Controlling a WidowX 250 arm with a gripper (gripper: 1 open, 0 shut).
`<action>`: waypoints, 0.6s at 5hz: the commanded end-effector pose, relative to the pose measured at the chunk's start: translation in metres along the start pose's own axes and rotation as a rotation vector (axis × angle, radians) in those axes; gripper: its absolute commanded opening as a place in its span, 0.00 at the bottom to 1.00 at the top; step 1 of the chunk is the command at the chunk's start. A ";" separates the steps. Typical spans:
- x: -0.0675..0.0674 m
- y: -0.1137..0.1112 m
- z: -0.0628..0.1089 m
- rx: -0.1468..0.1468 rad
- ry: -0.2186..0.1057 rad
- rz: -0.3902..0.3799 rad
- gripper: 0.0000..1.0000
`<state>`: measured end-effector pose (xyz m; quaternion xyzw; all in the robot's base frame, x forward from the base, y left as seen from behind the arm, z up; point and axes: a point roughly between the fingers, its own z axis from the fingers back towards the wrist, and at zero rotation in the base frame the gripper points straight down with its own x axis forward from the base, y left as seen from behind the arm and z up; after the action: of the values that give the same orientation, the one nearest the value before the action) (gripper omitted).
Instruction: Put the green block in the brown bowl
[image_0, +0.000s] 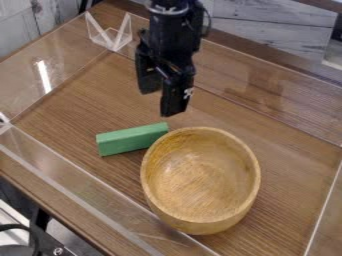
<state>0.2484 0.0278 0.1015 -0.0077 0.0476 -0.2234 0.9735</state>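
The wooden table (80, 110) fills most of the frame, fenced by clear acrylic walls (54, 165) whose nearest edge runs along the lower left. The brown bowl (201, 180) sits in the lower right of centre, upright and empty, the largest thing on the surface. The robot arm (174, 25) comes down from the top centre, and its gripper (159, 89) hangs pointing downward just above centre, jaws spread wide with nothing between them. The green block (131, 138) lies flat at centre left, its long axis running diagonally, its right end just beside the bowl's rim; whether the two touch cannot be told from this angle. The gripper is above and slightly right of the block, clearly off the surface. The main risk, as I judge it, is that closeness to the bowl: if the jaws descend near the block's right end, one finger could strike the thick rim and shove the bowl or miss the block. A second risk is alignment; jaws closing along the long axis rather than across the narrow width may be too narrow to straddle it or could spin it away. Descending too far would jam the fingertips into the table. Later, too low a lift could knock the block against the rim and loosen the grip.
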 end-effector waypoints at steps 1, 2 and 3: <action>-0.012 0.001 0.004 0.046 -0.047 -0.118 1.00; -0.026 -0.001 -0.006 0.063 -0.051 -0.238 1.00; -0.033 0.008 -0.016 0.071 -0.064 -0.265 1.00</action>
<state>0.2164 0.0476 0.0803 0.0024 0.0230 -0.3500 0.9365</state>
